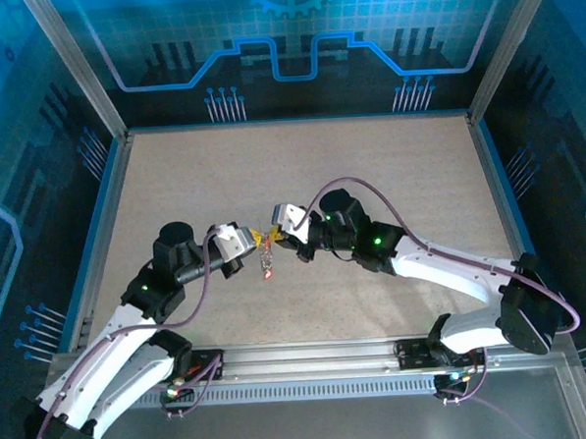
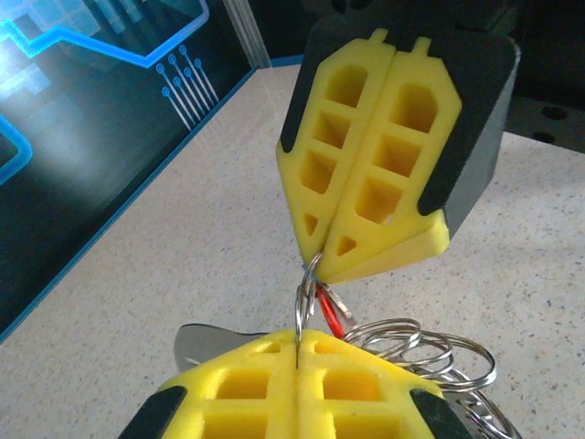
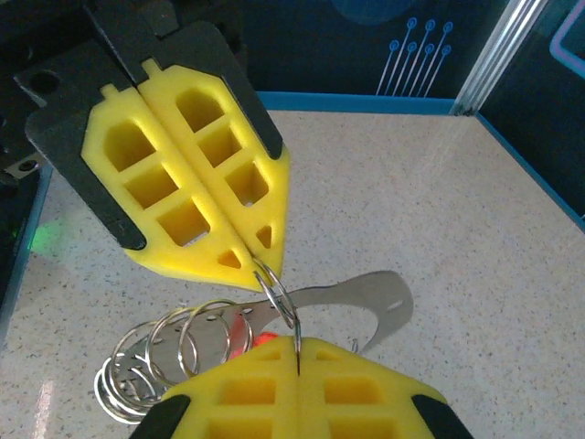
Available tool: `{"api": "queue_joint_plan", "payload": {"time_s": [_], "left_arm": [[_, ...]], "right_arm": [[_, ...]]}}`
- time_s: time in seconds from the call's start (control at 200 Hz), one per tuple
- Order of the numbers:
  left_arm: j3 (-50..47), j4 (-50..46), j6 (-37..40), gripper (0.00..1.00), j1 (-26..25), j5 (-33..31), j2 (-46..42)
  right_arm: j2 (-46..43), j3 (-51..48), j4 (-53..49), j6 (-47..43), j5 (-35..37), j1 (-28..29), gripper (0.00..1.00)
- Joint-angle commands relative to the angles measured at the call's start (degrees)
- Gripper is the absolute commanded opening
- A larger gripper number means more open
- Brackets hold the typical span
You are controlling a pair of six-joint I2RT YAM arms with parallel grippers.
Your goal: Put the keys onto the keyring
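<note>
The keyring (image 2: 307, 297) is a chain of thin silvery rings held above the table between both grippers. My left gripper (image 2: 300, 339) is shut on one small ring, seen edge-on. My right gripper (image 2: 316, 260), tip to tip with it, is shut on the linked ring (image 3: 279, 294). More rings (image 2: 430, 352) hang in a bunch below. A red key (image 2: 332, 316) dangles among them and shows as a red speck (image 1: 267, 270) from above. In the right wrist view my right gripper (image 3: 297, 344) faces my left gripper (image 3: 259, 273). The black key is hidden.
A flat curved silvery metal tag (image 3: 370, 297) hangs with the rings. The speckled beige table (image 1: 300, 170) lies inside blue walls and metal posts. Both arms meet near the table's middle, with open surface all round them.
</note>
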Motion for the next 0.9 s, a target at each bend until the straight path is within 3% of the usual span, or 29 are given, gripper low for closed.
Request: {"api": "queue_joint_plan", "payload": {"time_s": [0.0,0.455,0.895], "left_arm": [[1.17,0.96,0.79,0.00,-0.42,-4.83,-0.23],[1.52,-0.18,-1.36,0.00,-0.42,-7.20,0.03],[1.65,-0.23,-2.57,0.00,-0.43,-8.12,0.21]], "right_arm": [[0.59,1.48,0.44,1.60,0.10,1.07,0.00],[2.45,3.60,0.79,2.44,-1.35,2.23,0.00],[5.04,5.24,3.39,5.51,8.07,5.18,0.00]]}}
